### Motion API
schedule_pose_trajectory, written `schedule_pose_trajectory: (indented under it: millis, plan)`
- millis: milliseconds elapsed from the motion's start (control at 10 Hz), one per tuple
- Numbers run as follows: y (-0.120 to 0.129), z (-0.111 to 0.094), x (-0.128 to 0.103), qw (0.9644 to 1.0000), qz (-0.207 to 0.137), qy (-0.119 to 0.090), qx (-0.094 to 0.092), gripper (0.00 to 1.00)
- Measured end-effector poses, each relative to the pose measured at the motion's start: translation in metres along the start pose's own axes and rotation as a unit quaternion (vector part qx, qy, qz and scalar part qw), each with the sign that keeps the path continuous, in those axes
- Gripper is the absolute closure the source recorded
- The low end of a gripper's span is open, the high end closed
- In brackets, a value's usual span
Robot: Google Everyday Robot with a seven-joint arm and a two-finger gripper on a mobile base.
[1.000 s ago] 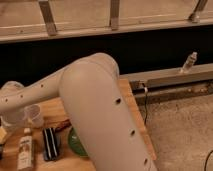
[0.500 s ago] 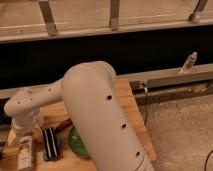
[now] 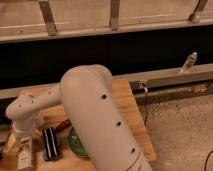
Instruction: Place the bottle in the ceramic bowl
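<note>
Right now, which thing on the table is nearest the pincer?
The cream bottle, just below the pincer; the black block and green bowl lie farther off, beside it.

My one camera is looking down from above, sitting close behind my arm [image 3: 97,117], which is filling mid-frame; it is facing forward over the wooden table [image 3: 129,107]; my gripper [image 3: 23,141] is hanging low at the left edge.

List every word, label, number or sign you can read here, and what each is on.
No text is readable anywhere.
bottle: its label is too blurred to read.
ceramic bowl and black ribbed block: no markings visible.
gripper, lower left just above the bottle: no markings visible.
</note>
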Motion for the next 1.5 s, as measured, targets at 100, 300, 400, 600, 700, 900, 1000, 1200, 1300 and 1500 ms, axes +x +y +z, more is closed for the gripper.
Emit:
schedule_pose_trajectory:
  millis: [100, 300, 400, 600, 700, 900, 1000, 1200, 1300, 1500]
  plan:
    - [0.000, 0.001, 0.001, 1.0000, 0.001, 0.001, 0.000, 0.25]
    - [0.004, 0.003, 0.001, 1.0000, -0.006, 0.005, 0.001, 0.42]
    - [0.006, 0.006, 0.001, 0.9999, -0.011, 0.007, 0.000, 0.53]
    - [0.006, 0.008, 0.001, 0.9999, -0.015, 0.008, -0.002, 0.71]
    - [0.006, 0.009, 0.000, 0.9998, -0.016, 0.008, -0.003, 0.81]
    - [0.005, 0.009, -0.001, 0.9998, -0.018, 0.008, -0.004, 0.98]
    - [0.005, 0.008, -0.003, 0.9998, -0.020, 0.006, -0.003, 1.00]
    - [0.005, 0.004, -0.006, 0.9997, -0.026, 0.002, 0.000, 1.00]
    - [0.006, 0.002, -0.007, 0.9996, -0.029, 0.000, 0.002, 1.00]
    - [0.005, -0.010, -0.013, 0.9992, -0.037, -0.012, 0.009, 1.00]
